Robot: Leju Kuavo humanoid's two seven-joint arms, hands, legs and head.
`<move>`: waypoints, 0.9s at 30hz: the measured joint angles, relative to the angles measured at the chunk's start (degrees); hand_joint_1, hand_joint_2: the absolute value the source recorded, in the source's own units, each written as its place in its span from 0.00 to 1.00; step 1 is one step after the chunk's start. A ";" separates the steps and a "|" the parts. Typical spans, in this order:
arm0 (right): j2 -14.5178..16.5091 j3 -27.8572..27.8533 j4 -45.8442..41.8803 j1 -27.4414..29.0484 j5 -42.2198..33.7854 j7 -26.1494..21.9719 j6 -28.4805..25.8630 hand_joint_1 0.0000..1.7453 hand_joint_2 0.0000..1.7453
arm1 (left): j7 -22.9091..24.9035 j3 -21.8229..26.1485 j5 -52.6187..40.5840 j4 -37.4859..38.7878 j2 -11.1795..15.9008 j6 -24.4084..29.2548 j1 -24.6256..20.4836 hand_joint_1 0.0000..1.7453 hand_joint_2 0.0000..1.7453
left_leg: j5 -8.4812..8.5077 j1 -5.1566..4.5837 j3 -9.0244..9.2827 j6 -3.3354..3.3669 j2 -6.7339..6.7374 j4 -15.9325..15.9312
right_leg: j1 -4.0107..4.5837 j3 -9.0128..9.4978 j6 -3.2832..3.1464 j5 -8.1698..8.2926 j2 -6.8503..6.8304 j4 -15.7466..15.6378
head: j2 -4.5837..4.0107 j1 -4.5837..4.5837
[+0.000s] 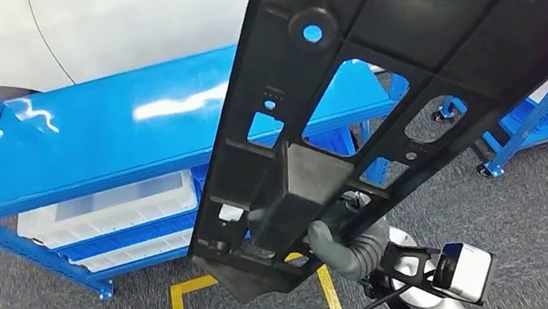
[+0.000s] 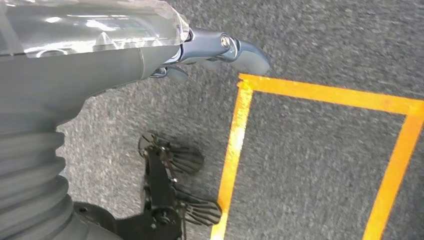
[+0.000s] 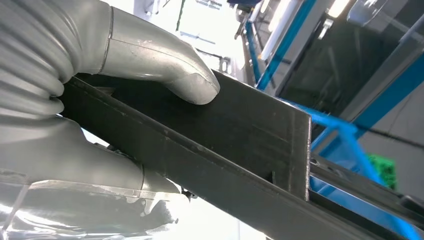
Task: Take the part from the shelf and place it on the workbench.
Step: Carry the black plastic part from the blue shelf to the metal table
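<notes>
**Op:** I've got the part (image 1: pixel 399 76) off the shelf and in the air. It's a long black moulded panel with ribs and cut-outs, and it hangs above the blue shelf (image 1: pixel 101 132) and the grey carpet without touching either.

**Sup:** Who's carrying it?

**Op:** The right robot hand (image 3: pixel 125 95). In the right wrist view my grey thumb is pressed on one flat face of the part and the rest of the hand is wrapped under its edge, so it's a firm clamp at one end only.

**Sup:** And the other arm?

**Op:** The left robot hand (image 2: pixel 210 52) hangs low over the carpet beside a yellow floor line (image 2: pixel 235 145), holding nothing. Its fingers look mostly straight, so I read it as released.

**Sup:** How does the part lie?

**Op:** Its long axis runs from my right hand, low and near my body, up, forward and to the right. Nearly all of its length sticks out beyond the grip. I can't see the desk yet. I judge the far end will swing widest when I turn, and the second blue rack (image 1: pixel 531 122) on the right is close to that sweep.
</notes>
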 joint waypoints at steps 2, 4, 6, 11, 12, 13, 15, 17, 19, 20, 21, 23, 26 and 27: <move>-0.04 -0.14 -0.01 -0.07 -0.24 0.34 0.02 1.00 1.00 | 0.25 0.00 -0.08 0.00 -0.02 0.16 0.00 0.00 1.00 | 1.47 0.16 -1.00 0.81 0.28 -0.35 | -0.13 -0.51 0.66 -0.76 0.16 0.42 | 0.01 0.00; -0.08 -0.27 -0.03 -0.05 -0.38 0.65 0.04 1.00 1.00 | 0.64 0.01 -0.14 0.01 -0.04 0.51 -0.06 0.00 1.00 | 3.18 0.42 -2.57 1.46 0.55 -0.60 | -0.24 -1.96 1.14 -6.07 0.33 4.74 | 0.01 0.00; -0.09 -0.47 -0.04 -0.01 -0.50 0.76 0.04 1.00 1.00 | 1.03 0.05 -0.02 0.01 -0.04 0.91 -0.04 0.00 1.00 | 4.75 0.40 -4.54 1.65 0.56 -0.48 | -0.31 -3.60 1.54 -11.66 0.32 12.44 | 0.01 -0.01; -0.27 -1.08 -0.07 0.20 -0.70 0.73 0.30 1.00 1.00 | 1.57 0.36 0.22 0.01 -0.06 1.62 0.01 0.00 1.00 | 7.70 0.39 -9.73 1.02 0.56 0.94 | -0.49 4.07 1.44 -8.55 0.28 10.10 | 0.00 -0.01; -0.31 -1.16 -0.15 0.24 -0.80 0.62 0.50 1.00 1.00 | 1.63 0.39 0.24 0.01 -0.10 1.75 0.03 0.00 1.00 | 7.98 0.35 -10.35 0.78 0.53 1.36 | -0.39 7.33 1.10 -9.15 0.25 5.61 | 0.00 -0.02; -0.36 -1.26 -0.26 0.32 -1.00 0.43 0.72 1.00 1.00 | 1.67 0.43 0.25 0.01 -0.14 1.87 0.05 0.00 1.00 | 8.23 0.31 -10.64 0.48 0.50 1.66 | -0.24 9.71 0.74 -10.15 0.21 2.11 | 0.00 0.00; -0.50 -1.56 -0.45 0.51 -1.59 0.07 1.18 1.00 1.00 | 1.72 0.57 0.27 0.01 -0.19 2.03 0.10 0.00 1.00 | 8.88 0.32 -10.70 -0.25 0.51 1.72 | 0.07 11.26 -0.03 -11.20 0.18 -0.64 | 0.01 0.00; -0.66 -1.90 -0.49 0.64 -1.98 -0.09 1.46 1.00 1.00 | 1.75 0.75 0.28 0.01 -0.22 2.10 0.19 0.00 1.00 | 8.81 0.53 -10.94 -1.02 0.45 1.88 | -0.03 10.72 -0.94 -10.22 0.11 -0.83 | 0.01 -0.01; -0.74 -2.07 -0.50 0.75 -2.26 -0.09 1.75 1.00 1.00 | 1.77 0.87 0.28 0.01 -0.26 2.26 0.30 0.00 1.00 | 5.31 0.74 -12.51 -1.69 0.35 5.53 | -0.21 9.78 -1.65 -9.01 0.01 -1.09 | 0.01 -0.01; -0.77 -2.14 -0.49 0.82 -2.50 -0.10 1.99 1.00 1.00 | 1.78 0.91 0.28 0.01 -0.27 2.40 0.33 0.00 1.00 | 2.63 0.79 -13.81 -1.99 0.33 9.09 | -0.18 9.19 -1.81 -8.53 0.01 -1.07 | 0.01 -0.02; -0.81 -2.26 -0.49 0.93 -2.79 -0.10 2.29 1.00 1.00 | 1.79 0.97 0.28 0.01 -0.27 2.58 0.33 0.00 1.00 | 0.30 0.82 -15.14 -2.25 0.33 13.14 | -0.15 8.61 -1.87 -8.09 0.01 -1.02 | 0.01 -0.02; -0.91 -2.60 -0.48 1.19 -3.23 -0.10 2.84 1.00 1.00 | 1.86 1.14 0.27 0.01 -0.27 2.85 0.34 0.00 1.00 | -1.19 0.84 -15.90 -2.53 0.32 17.84 | -0.12 7.61 -1.75 -7.41 0.02 -0.91 | 0.00 -0.01; -0.98 -3.17 -0.48 1.40 -3.21 -0.10 3.07 1.00 1.00 | 1.98 1.29 0.22 0.01 -0.25 2.99 0.31 0.00 1.00 | 2.40 0.88 -9.29 -2.20 0.31 9.27 | -0.14 6.98 -1.39 -6.91 -0.01 -0.71 | 0.00 -0.01; -0.98 -3.35 -0.48 1.38 -3.03 -0.10 3.07 1.00 1.00 | 2.03 1.30 0.20 0.01 -0.22 3.02 0.27 0.00 1.00 | 3.29 0.76 -6.66 -1.86 0.25 5.22 | -0.08 6.85 -1.18 -6.79 -0.02 -0.65 | 0.00 -0.01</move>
